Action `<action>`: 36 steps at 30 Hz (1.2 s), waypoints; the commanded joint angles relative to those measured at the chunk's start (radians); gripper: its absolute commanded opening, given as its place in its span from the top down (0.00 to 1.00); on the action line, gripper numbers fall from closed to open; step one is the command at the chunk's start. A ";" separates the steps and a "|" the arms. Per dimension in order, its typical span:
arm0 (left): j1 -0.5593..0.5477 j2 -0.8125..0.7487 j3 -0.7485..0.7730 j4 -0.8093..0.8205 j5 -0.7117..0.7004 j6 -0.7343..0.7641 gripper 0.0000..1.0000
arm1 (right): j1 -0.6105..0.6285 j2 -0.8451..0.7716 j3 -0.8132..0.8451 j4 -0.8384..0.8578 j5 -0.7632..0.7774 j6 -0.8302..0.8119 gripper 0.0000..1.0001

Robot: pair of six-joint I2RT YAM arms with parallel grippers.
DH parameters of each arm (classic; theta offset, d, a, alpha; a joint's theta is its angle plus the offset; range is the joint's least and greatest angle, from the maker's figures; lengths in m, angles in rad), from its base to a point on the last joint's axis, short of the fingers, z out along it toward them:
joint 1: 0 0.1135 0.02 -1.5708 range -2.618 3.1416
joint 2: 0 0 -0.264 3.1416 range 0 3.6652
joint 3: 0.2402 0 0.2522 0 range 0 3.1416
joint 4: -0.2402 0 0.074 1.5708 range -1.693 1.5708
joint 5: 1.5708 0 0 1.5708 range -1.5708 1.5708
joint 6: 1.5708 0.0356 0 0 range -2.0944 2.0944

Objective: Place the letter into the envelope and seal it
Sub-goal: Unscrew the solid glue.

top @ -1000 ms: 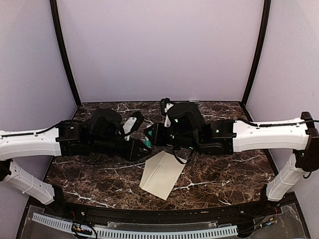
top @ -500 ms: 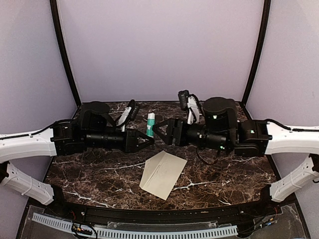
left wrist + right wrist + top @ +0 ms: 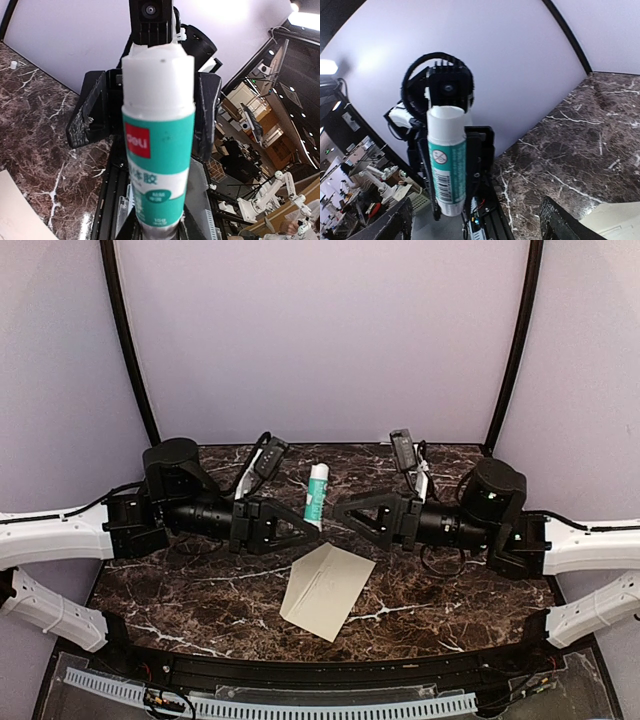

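Top view: the envelope (image 3: 327,590) lies flat and askew on the tabletop (image 3: 450,590), just on the near side of the glue stick (image 3: 316,495) and apart from it. It is cream-beige and rectangular, with faint crease lines on its face. From this height I cannot tell whether its flap is folded down or open. The letter is nowhere to be seen; probably it sits already inside. The left jaws are clenched on the foot of the stick and hold it upright. The right jaws, on the other side of the stick, are spread wide and touch nothing.

Left wrist view: the stick (image 3: 159,145) fills the middle, white on top with a teal label beneath. The spread right jaws stand behind it, one on each side. Low to the left of the stick a pale corner of the envelope (image 3: 12,215) shows.

Right wrist view: the stick (image 3: 446,170) stands in the left jaws. To the lower right of it another piece of the envelope (image 3: 615,220) shows on the marble.

Handling, as I judge it: the envelope is very light and thin, a little stiffer than a plain sheet but easy to crease, and it will slide on the polished stone. Lying flat, it gives no hold from above. It is better to pin its body and take the flap by its tip or an edge, gently. Fresh glue will make the paper cling.
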 commanded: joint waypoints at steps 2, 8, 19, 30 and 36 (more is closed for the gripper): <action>-0.002 -0.014 -0.023 0.154 0.154 -0.048 1.00 | -0.004 0.054 0.035 0.290 -0.217 0.036 0.20; -0.016 -0.002 -0.024 0.162 0.168 -0.051 1.00 | -0.001 0.128 0.083 0.325 -0.268 0.061 0.29; -0.023 0.020 -0.020 0.166 0.187 -0.056 1.00 | 0.001 0.168 0.085 0.396 -0.283 0.089 0.51; -0.024 -0.006 -0.048 0.131 0.089 -0.035 1.00 | 0.002 0.175 0.084 0.368 -0.282 0.081 0.83; -0.023 -0.027 -0.021 0.000 -0.070 0.016 1.00 | 0.010 0.164 0.096 0.254 -0.212 0.052 0.88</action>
